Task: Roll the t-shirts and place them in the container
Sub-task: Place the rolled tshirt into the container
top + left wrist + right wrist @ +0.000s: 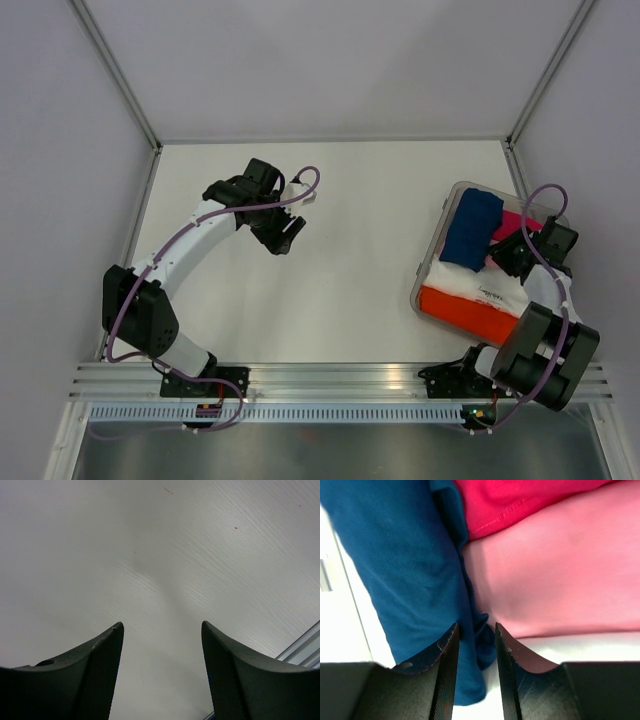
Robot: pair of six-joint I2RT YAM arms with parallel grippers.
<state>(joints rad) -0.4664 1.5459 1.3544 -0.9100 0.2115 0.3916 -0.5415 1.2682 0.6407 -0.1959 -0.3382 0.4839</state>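
1. T-shirts lie together in a see-through bin at the right side of the bench. A navy tee, already a roll, rests across a white tee. A magenta tee and a pale pink tee lie just beside it, and an orange-red tee sits at the bin's near edge.
2. The right tool is down in the bin with its jaws only narrowly apart and a fold of navy cloth between them. I cannot tell whether that fold is pinched or merely lying in the gap.
3. The left tool is wide open and holds nothing. It hangs over the bench, well apart from the bin.
4. Likely failure: if the right tool lifts with the fold caught on a pad, the cloth would drag and the navy roll could loosen or slide off the stack.
5. The pale pink tee touches the navy one right at the fingertips, so a sideways pull-out could rumple it or snag its edge.
6. The bin may shift under any tug, and the left tool is too far away to steady it.
7. Writing: a small dark print on the white tee shows in the top view, too small to read. No brand or label is legible anywhere else.
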